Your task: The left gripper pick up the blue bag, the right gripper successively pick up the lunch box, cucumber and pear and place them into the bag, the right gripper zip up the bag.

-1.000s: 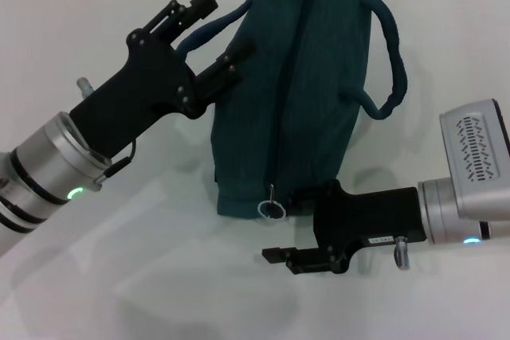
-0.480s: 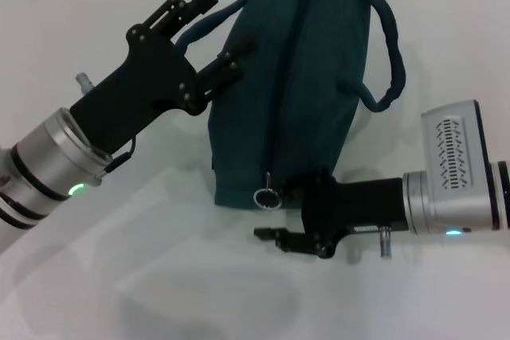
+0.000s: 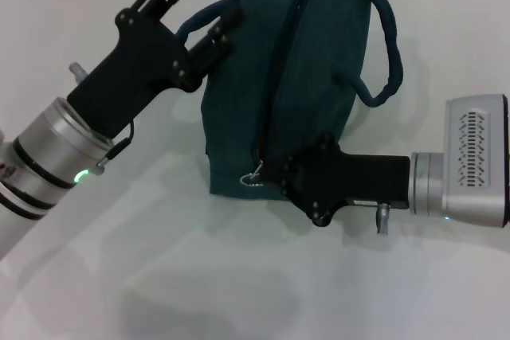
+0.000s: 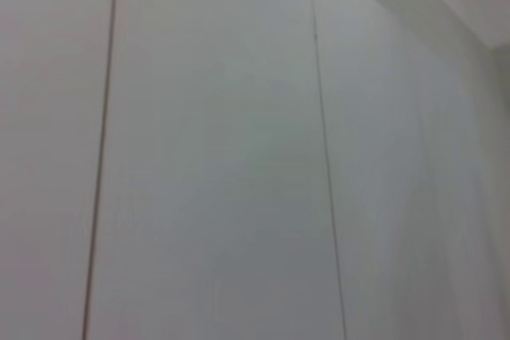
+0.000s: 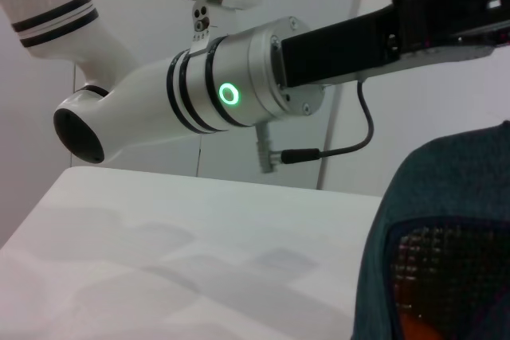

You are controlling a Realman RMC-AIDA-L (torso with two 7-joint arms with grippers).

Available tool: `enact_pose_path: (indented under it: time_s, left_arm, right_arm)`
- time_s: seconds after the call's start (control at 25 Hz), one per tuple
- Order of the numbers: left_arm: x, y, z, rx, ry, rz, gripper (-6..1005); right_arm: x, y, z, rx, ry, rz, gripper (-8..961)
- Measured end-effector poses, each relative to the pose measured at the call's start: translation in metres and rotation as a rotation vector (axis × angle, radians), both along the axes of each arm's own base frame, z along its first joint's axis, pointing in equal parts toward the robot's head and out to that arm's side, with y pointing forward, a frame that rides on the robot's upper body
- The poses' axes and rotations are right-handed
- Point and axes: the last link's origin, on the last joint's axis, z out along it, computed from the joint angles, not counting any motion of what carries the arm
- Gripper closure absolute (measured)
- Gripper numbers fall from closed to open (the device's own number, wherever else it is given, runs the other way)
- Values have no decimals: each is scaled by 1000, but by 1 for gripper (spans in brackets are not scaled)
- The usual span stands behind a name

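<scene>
My right tool [image 3: 275, 182] is pressed against the lower front of the blue bag [image 3: 311, 77], right at the zip's ring pull [image 3: 253, 176]. Its fingertips are hidden against the fabric, so I cannot tell how far they are parted or whether they have the ring. My left tool [image 3: 201, 7] is up at the bag's near handle [image 3: 209, 17], and the loop passes between its spread fingers; whether they bear on it I cannot tell. The bag stands on the white bench [image 3: 159, 276], leaning a little. My right wrist view looks past a gap in the bag to something orange inside.

The risk I judge: if I pull along the zip without a sure hold on the ring, the tool slips off, or the soft bag drags and tips because the left side is not holding it firm
</scene>
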Motion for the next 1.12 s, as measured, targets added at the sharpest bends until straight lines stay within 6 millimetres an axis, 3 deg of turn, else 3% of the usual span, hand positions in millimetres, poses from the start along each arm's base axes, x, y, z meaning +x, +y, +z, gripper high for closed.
enact_pose_path:
  time_s: [0.32, 0.56, 0.88, 1.12]
  left_arm:
    - [-2, 2, 5, 32, 1, 6, 302]
    - [-5, 1, 10, 74, 3, 15, 302]
    - [-11, -3, 9, 73, 3, 38, 302]
    - [-26, -23, 11, 74, -19, 77, 303]
  right_arm:
    - [5, 2, 7, 31, 75, -59, 951]
    - [9, -7, 15, 103, 159, -26, 952]
    - [-3, -7, 22, 171, 225, 61, 953]
    - [-12, -3, 26, 251, 231, 161, 954]
